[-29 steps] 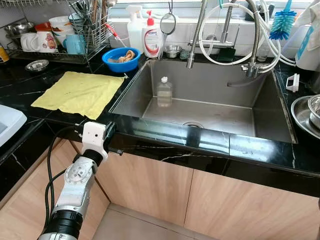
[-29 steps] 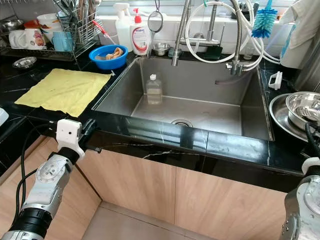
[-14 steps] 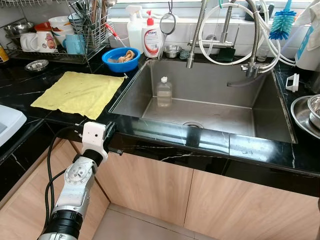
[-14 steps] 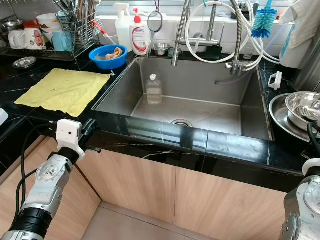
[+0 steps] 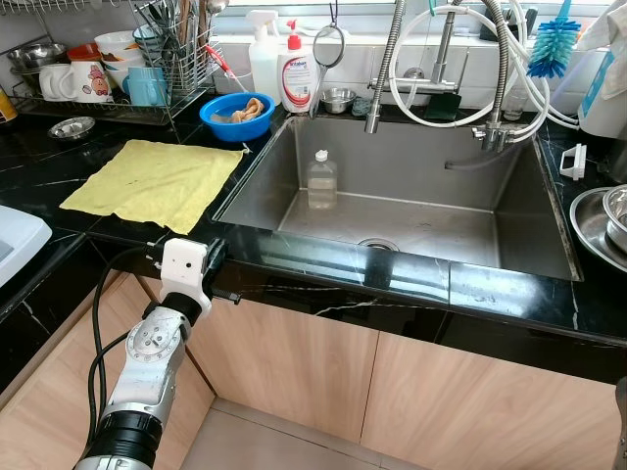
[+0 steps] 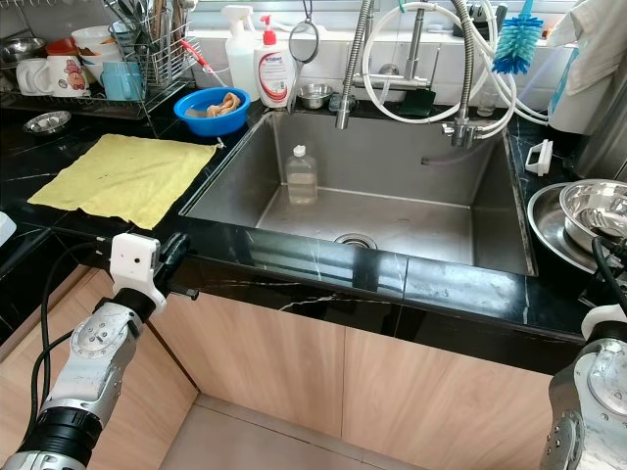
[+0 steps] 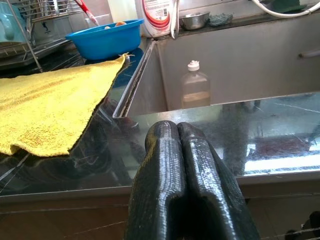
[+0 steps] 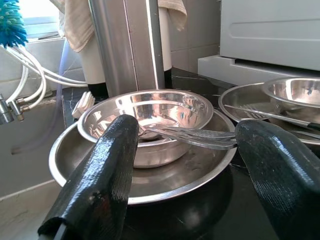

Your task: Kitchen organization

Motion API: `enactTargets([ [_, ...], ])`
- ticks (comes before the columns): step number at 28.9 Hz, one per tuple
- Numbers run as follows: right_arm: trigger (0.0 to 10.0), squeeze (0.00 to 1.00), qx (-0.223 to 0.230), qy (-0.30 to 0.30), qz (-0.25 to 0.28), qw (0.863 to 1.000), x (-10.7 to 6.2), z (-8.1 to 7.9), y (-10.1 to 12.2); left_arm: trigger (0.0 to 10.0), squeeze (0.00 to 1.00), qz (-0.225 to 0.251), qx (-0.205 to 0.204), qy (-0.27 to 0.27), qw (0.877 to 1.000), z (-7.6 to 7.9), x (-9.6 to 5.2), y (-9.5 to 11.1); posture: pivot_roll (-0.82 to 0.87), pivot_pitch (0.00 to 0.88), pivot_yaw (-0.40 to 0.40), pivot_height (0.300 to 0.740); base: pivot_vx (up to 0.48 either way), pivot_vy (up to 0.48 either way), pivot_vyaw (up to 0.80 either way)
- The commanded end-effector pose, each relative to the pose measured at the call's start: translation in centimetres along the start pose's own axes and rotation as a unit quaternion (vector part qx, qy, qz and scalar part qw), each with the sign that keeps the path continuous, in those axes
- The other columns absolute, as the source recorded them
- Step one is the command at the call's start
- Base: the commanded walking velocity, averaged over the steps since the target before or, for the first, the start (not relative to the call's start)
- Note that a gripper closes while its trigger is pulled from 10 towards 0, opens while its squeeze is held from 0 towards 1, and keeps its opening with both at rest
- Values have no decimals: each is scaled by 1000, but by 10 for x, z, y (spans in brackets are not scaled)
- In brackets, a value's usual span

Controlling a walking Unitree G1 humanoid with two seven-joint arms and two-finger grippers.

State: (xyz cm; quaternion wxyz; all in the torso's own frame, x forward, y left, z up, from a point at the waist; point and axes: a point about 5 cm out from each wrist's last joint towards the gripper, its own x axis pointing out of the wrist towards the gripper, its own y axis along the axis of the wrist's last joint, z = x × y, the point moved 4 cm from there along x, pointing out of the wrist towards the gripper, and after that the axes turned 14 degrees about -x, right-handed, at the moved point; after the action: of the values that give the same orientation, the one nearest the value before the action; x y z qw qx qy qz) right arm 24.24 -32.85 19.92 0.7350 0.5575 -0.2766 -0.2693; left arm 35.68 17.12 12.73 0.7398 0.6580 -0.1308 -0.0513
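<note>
Centrally, steel sink interrupts black marble countertop.

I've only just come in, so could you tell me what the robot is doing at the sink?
The robot stands facing a kitchen sink and holds nothing. Its left gripper is shut and sits at the front edge of the black counter, near a yellow cloth. Its right gripper is open, aimed at a steel bowl with a fork-like utensil lying across it, stacked in a wider steel dish to the right of the sink. A clear bottle stands upright in the sink.
</note>
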Motion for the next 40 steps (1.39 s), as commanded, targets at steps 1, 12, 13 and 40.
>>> enactTargets([
  [1, 10000, 0, 9, 17, 3, 1000, 1, -8, 5, 10000, 0, 0, 7, 4, 1000, -2, -1, 2, -29, 0, 53, 740, 0, 0, 0],
  [12, 10000, 0, 4, 75, 10, 997, 1, -28, 7, 10000, 0, 2, 7, 2, 1000, -1, 0, 2, -29, 0, 53, 740, 0, 0, 0],
  [13, 10000, 0, 4, 75, 10, 997, 1, -28, 7, 10000, 0, 2, 7, 2, 1000, -1, 0, 2, -29, 0, 53, 740, 0, 0, 0],
  [40, 10000, 0, -24, 39, 13, 999, 3, -11, 9, 10000, 0, 1, 6, 4, 1000, -2, 1, 2, -34, 0, 54, 740, 0, 0, 0],
])
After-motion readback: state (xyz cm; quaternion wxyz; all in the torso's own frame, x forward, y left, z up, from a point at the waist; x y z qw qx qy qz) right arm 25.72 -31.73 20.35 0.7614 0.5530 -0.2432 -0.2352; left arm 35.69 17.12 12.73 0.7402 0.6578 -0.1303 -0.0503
